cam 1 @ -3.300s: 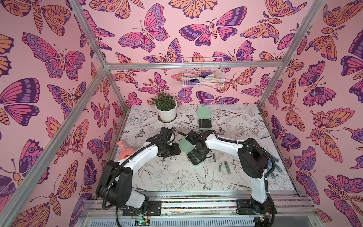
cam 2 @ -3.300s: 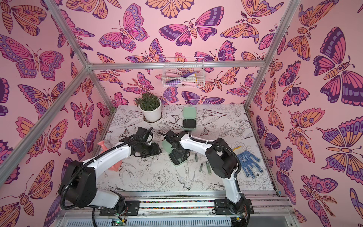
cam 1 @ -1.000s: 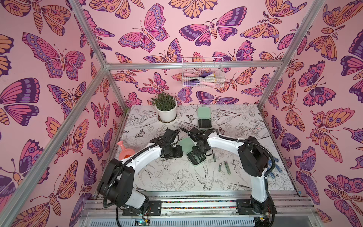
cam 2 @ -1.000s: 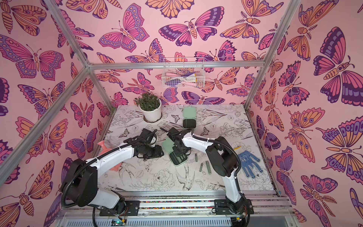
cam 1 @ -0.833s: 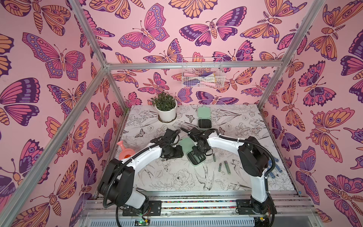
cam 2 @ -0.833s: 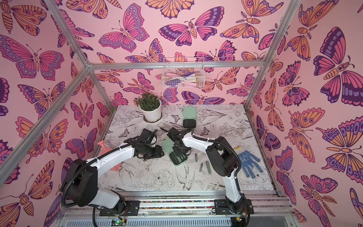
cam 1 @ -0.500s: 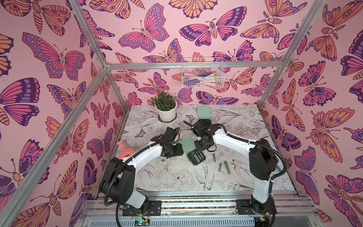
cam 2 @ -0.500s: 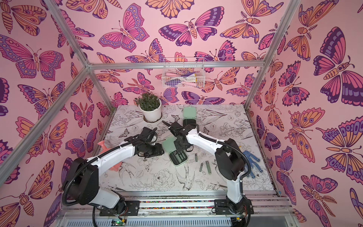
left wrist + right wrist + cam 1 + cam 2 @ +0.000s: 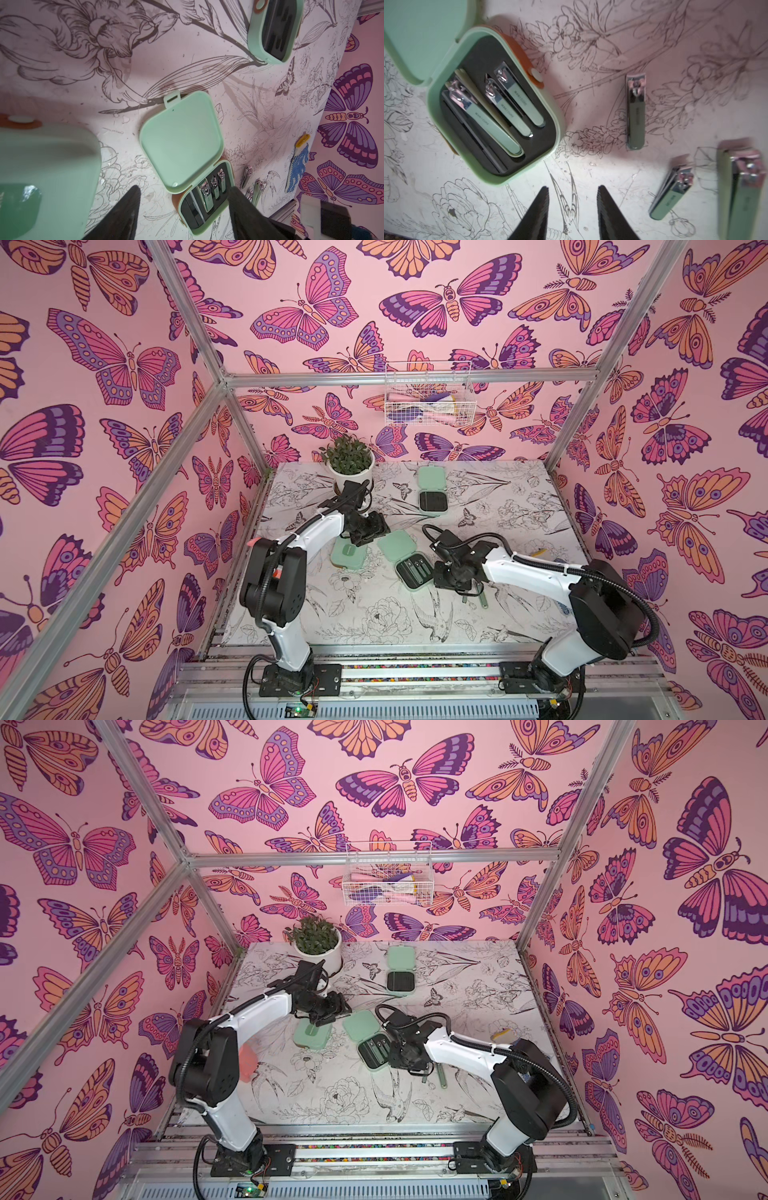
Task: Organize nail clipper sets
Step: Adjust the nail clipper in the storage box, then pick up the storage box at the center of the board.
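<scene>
Hovering right fingers (image 9: 535,216) parted, empty — open case (image 9: 558,124) just beside, loose clippers (image 9: 635,116) near; left fingers (image 9: 123,212) parted, empty.

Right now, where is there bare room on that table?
The near strip of the table, in front of the closed case and the middle open case, is bare. So is the far right corner, right of the far open case. The middle is crowded: cases plus loose clippers.

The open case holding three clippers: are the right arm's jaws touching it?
Apart. In the right wrist view, bare table shows between the open case and the right gripper, whose jaws stand open and empty.
</scene>
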You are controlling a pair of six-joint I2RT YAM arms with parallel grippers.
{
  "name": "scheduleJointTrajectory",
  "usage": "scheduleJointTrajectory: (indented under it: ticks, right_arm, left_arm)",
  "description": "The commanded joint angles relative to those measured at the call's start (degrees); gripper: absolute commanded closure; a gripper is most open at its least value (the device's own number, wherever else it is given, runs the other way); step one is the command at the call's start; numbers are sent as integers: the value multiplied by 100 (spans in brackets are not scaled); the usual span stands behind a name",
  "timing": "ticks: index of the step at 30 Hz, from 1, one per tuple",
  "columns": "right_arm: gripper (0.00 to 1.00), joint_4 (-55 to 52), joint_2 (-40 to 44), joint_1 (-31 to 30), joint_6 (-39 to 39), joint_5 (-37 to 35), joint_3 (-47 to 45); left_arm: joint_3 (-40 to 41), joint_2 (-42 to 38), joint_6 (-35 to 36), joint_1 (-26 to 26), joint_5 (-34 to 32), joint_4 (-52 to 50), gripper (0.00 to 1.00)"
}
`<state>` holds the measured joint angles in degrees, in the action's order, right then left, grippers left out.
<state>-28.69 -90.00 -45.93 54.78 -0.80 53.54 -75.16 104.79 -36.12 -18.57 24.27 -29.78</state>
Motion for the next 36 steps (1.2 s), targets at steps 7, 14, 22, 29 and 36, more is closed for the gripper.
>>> scheduleJointTrajectory:
  ticks: [7,14,22,29,36]
  right_arm:
    - [60,1241,188,-320,1632,-474,-467]
    - [66,1285,-208,-312,1575,-759,-236]
    - [74,742,-396,-302,1509,-1225,7]
    - [79,942,-695,-167,1448,-1079,51]
    - [88,935,-837,-79,1305,-1116,207]
  left_arm:
    - [-204,459,-54,54,421,-125,31]
    - [-40,129,-21,52,337,-128,31]
    - [300,-435,7,53,339,-163,32]
    - [443,-889,106,48,365,-405,32]
    - [632,-1325,145,53,228,-550,32]
